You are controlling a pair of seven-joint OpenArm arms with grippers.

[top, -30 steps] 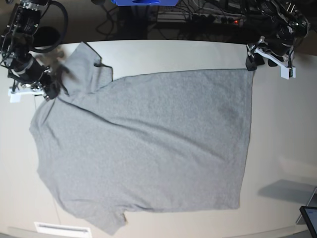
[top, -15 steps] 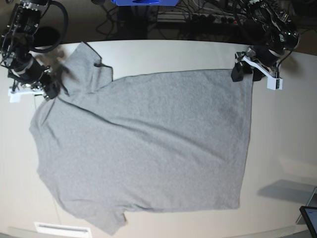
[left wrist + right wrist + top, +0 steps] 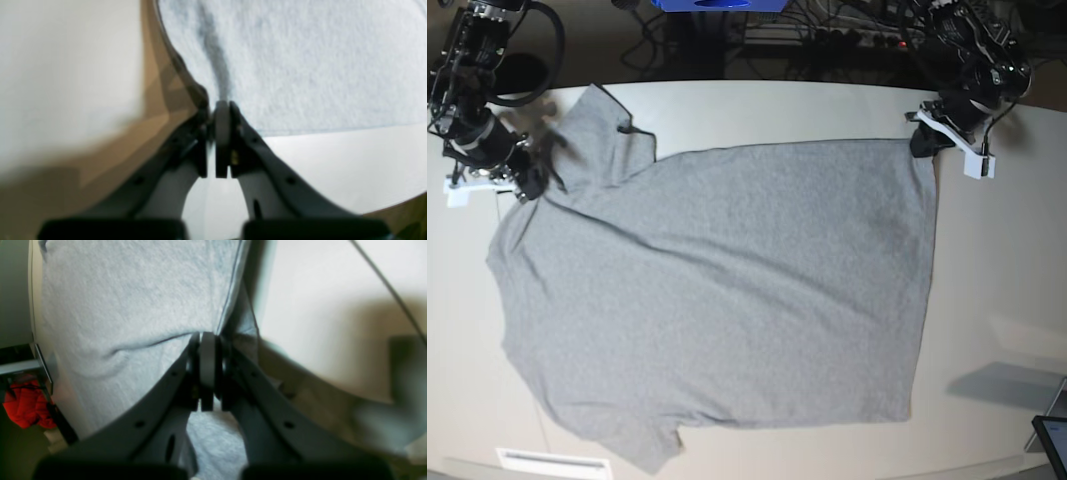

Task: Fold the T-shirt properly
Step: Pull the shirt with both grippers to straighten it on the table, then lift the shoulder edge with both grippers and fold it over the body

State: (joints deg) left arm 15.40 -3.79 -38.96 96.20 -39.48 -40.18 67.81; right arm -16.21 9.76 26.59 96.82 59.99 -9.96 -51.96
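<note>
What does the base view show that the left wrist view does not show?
Only the base view shows the whole T-shirt spread flat, its sleeves, the right claw near the collar end, and the tablet corner. Only the left wrist view shows the left claw closed on the cloth, with a crease running from its tips. Both show the grey shirt, the table and the left claw.

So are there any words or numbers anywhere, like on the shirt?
None can be read.
T-shirt: the grey side facing up is plain, with no lettering showing.
Table: bare, no labels.
White strip at the table's near edge: too small to tell if it carries any text.
</note>
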